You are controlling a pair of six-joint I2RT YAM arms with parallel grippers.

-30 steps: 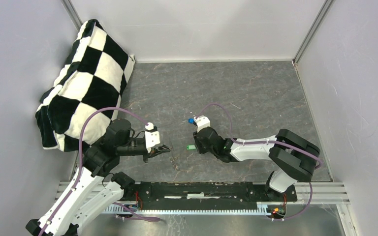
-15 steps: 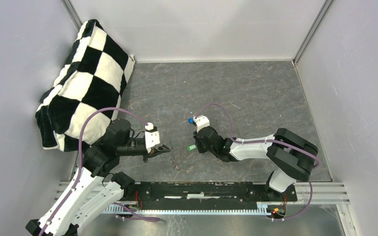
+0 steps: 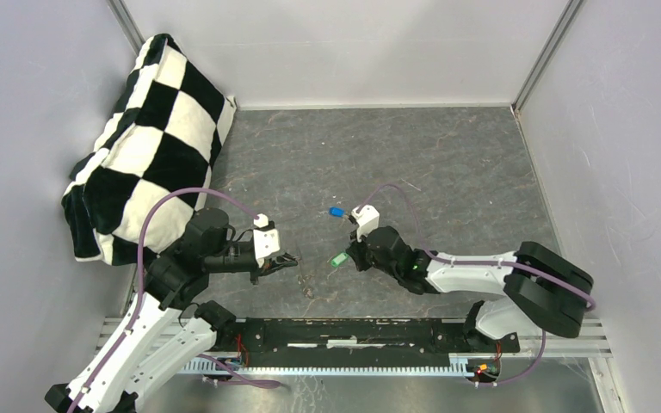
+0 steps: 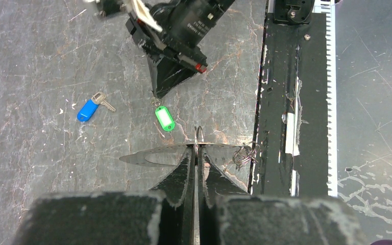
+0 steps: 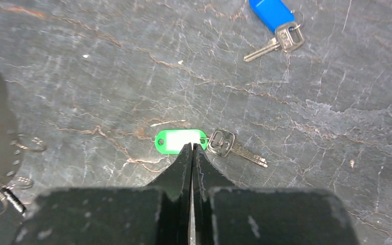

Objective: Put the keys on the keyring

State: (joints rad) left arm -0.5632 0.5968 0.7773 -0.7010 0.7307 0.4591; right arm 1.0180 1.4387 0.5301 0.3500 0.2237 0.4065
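Observation:
The green key [image 5: 181, 140] lies flat on the table, its metal blade [image 5: 237, 149] to the right of the tag. My right gripper [image 5: 192, 146] is shut, its tips at the tag's near edge; I cannot tell if it pinches it. The green key also shows in the top view [image 3: 338, 258], just left of the right gripper [image 3: 352, 255]. The blue key [image 3: 336, 212] lies loose farther back. My left gripper [image 4: 197, 148] is shut on the keyring [image 4: 198, 133], seen edge-on as a thin loop, held above the table left of the green key [image 4: 165, 118].
A black-and-white checkered cushion [image 3: 151, 138] leans in the back left corner. A small tangle of thin wire loops [image 4: 245, 154] hangs from the keyring above the table. Grey walls enclose the table on three sides.
The right arm's elbow has swung out to the right and its gripper has shifted slightly right. The green key has turned and slid a little with it. The left arm has not moved.

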